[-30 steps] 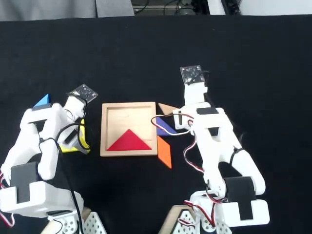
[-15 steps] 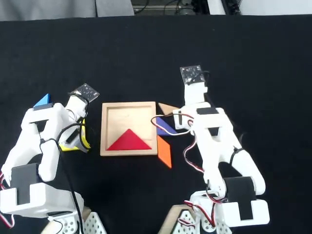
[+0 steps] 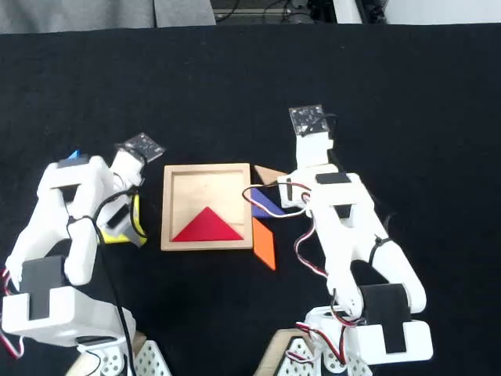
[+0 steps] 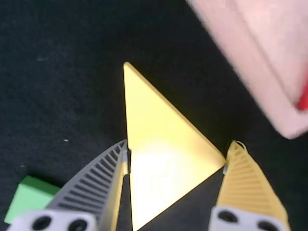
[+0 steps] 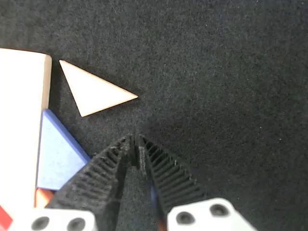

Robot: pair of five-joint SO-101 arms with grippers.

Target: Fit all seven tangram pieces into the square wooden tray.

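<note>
I counted one piece home and six to go. The red triangle [image 3: 207, 226] lay flat inside the tray [image 3: 206, 168], its long side along the tray's edge nearest the arms' bases; the rest of the tray floor was bare wood.

The left gripper [image 4: 178, 147] had its fingers closed onto the yellow triangle [image 4: 159, 159], one finger against a long edge and the other at a corner. It held the piece low over the tabletop just outside the tray's left edge. I could not tell whether the piece was lifted clear or resting on the cloth. I judged this to be the step in hand: getting the second big triangle across the rim.

The green piece [image 4: 26, 195] sat on the tabletop near that gripper. A light blue triangle [image 3: 74, 155] peeked out from behind the left arm, farther from the tray.

The right gripper [image 5: 134, 142] had its fingers pinched together on nothing, poised over bare cloth. Its three pieces waited along the tray's right edge. The tan triangle [image 5: 91, 89] was off the far right corner, and the dark blue triangle [image 5: 57, 149] lay just beside the right edge. The orange parallelogram [image 3: 264, 244] was off the near right corner. None of them was in the tray.
</note>
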